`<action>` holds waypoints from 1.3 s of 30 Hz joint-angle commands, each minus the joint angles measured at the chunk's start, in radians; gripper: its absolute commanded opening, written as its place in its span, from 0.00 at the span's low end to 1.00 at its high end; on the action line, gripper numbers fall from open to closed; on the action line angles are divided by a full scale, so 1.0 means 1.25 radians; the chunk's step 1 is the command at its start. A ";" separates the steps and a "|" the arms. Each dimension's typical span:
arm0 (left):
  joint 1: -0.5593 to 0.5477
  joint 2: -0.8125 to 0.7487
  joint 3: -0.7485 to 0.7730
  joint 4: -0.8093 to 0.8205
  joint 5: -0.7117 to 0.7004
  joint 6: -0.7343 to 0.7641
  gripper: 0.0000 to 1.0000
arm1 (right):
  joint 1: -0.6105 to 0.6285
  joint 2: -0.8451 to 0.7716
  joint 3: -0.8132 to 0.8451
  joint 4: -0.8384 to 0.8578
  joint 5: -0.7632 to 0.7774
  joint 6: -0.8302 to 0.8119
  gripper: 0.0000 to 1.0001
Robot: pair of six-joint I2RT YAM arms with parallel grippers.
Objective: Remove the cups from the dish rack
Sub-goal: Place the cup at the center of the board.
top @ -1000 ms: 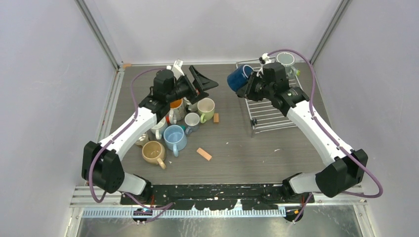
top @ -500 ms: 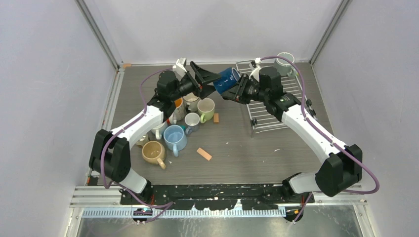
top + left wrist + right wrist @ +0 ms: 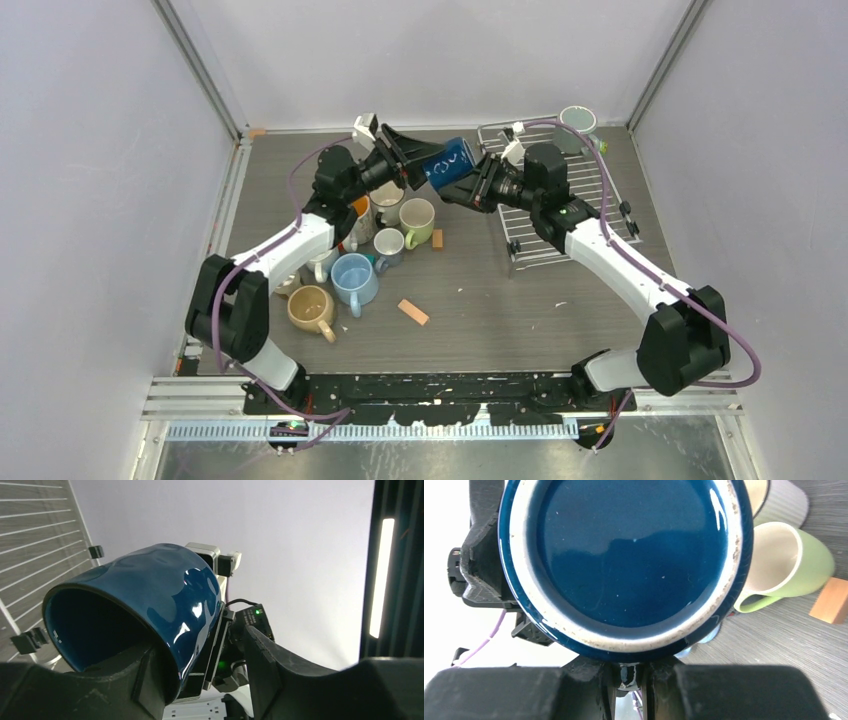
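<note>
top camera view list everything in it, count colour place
table: 1, dark grey, under everything
dish rack: 1, silver wire, far right of table
grey-green mug: 1, grey-green, at the dish rack's far corner
navy mug: 1, dark blue, held in the air over the far middle
other mugs: about eight, tan, light blue, lime, white among them, left of table
blocks: 2, orange-tan, on table near those mugs
left hand: 1, black, at the navy mug's mouth
right hand: 1, black, shut on the navy mug

navy mug (image 3: 447,160): carried left off the dish rack (image 3: 545,235) | left fingers (image 3: 280,670): narrowed around its rim
</note>
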 commanded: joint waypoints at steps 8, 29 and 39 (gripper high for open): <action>0.000 0.002 0.009 0.159 0.038 -0.085 0.26 | 0.004 0.026 -0.009 0.237 -0.091 0.108 0.01; -0.002 -0.090 0.166 -0.474 0.070 0.369 0.00 | 0.004 -0.168 0.059 -0.341 0.312 -0.167 1.00; -0.085 -0.101 0.234 -0.921 -0.069 0.664 0.00 | -0.012 -0.188 0.105 -0.478 0.503 -0.187 1.00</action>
